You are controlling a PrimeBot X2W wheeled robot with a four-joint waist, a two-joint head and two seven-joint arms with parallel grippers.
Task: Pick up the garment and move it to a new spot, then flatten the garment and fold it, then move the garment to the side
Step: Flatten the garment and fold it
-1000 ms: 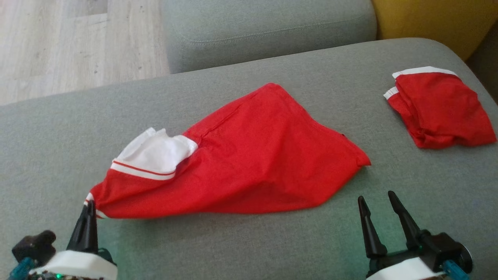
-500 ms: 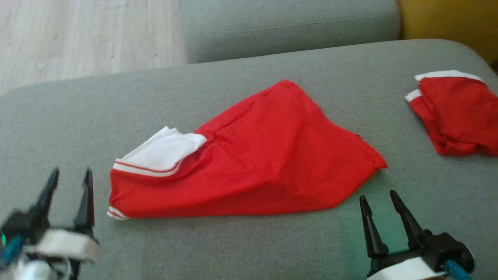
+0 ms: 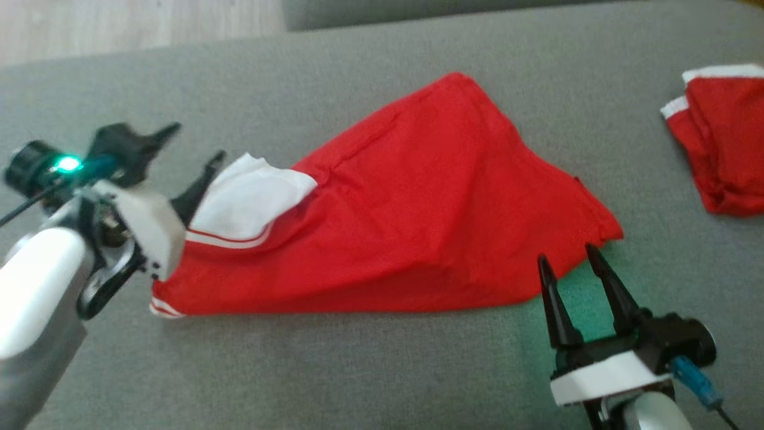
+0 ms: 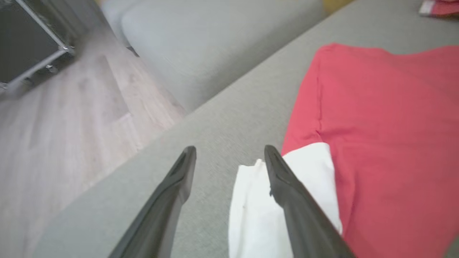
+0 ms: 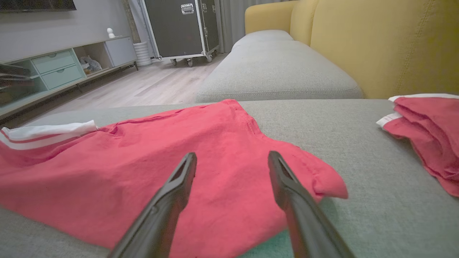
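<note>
A: Head view first. How does the garment (image 3: 418, 209) look?
B: Thin red cloth, spread in a rough triangle across the middle of the grey sofa cushion (image 3: 358, 370), its point toward the far side. At the left end a white sleeve (image 3: 250, 197) lies turned up, with 1 thin red stripe near its hem. The red part is soft and creased, and a long shallow fold runs left to right above its near edge.
A: And the grippers?
B: The left gripper (image 3: 196, 142) is at the garment's left end, its 2 dark fingers spread wide with nothing between them. One tip is just beside the white sleeve. The right gripper (image 3: 567, 254) stands at the near right corner, equally wide and empty.
A: Anything else there?
B: A second red garment (image 3: 722, 149), bunched and white-edged, lies well apart at the far right. Pale wood floor (image 3: 119, 24) shows beyond the cushion.
A: Left wrist view?
B: It is blurred. The 2 tapering fingers are parted over coarse grey weave. The white sleeve lies behind 1 of them, but I cannot tell whether they touch.
A: Right wrist view?
B: The 2 fingers are splayed above the red corner, which curls slightly off the cushion. The cloth looks matte, with a stitched seam near its far edge. Behind are a smooth yellow sofa back (image 5: 376, 43) and a black wheeled case (image 5: 183, 28) with metal edging.
</note>
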